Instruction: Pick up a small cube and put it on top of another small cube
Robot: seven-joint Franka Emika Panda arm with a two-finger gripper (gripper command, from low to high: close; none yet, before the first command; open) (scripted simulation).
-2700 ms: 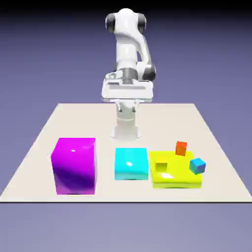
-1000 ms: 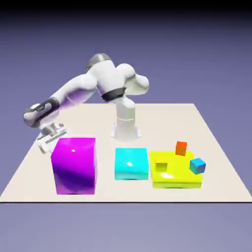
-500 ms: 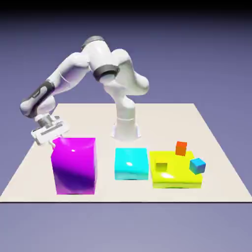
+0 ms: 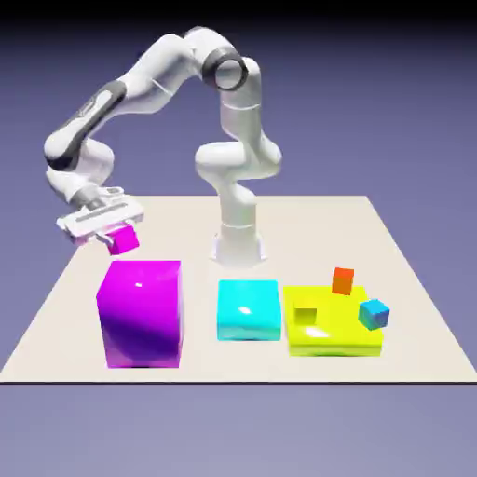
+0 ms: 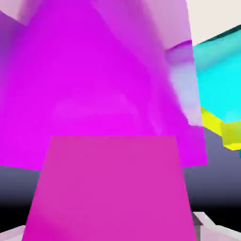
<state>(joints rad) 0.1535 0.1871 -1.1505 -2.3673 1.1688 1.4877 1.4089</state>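
Beige table (image 4: 410, 307) carries the blocks. White arm (image 4: 149, 79) arcs over toward the exterior view's left. Large magenta block (image 4: 140, 312) sits below the hand; cyan block (image 4: 249, 309) beside it, then yellow slab (image 4: 333, 333) bearing small orange cube (image 4: 343, 279) and blue cube (image 4: 374, 314). Gripper (image 4: 114, 238) clenched on the small cube (image 4: 123, 240), held in the air above the magenta block's far edge.

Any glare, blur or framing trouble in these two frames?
Exterior view: sharp, white glare spots atop the large magenta block and cyan block, dark vignette along the top. Hand view: the small cube fills the lower frame, nearly hiding the pincer; surfaces look smeared.
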